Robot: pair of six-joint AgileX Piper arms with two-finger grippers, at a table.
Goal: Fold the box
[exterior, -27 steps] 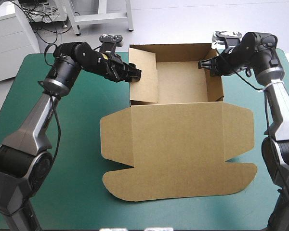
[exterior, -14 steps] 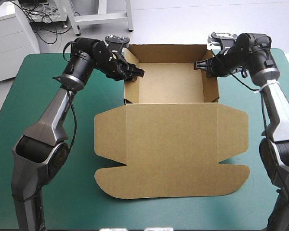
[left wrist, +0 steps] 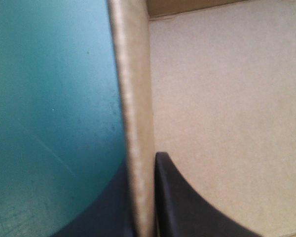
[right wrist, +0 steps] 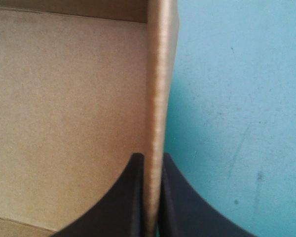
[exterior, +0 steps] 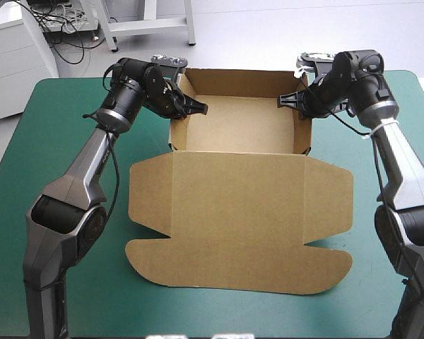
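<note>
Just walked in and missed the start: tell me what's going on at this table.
Two robot arms hold a brown box, an open tray at the far side of the table. The left gripper is shut on its left wall, the right gripper on its right wall. The lid lies flat toward the near edge.

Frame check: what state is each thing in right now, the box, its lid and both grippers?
box: open tray, walls raised.
lid: unfolded, lying flat on the teal-green cover.
left gripper: shut on the box, pinching the left side wall.
right gripper: shut on the box, pinching the right side wall.
</note>
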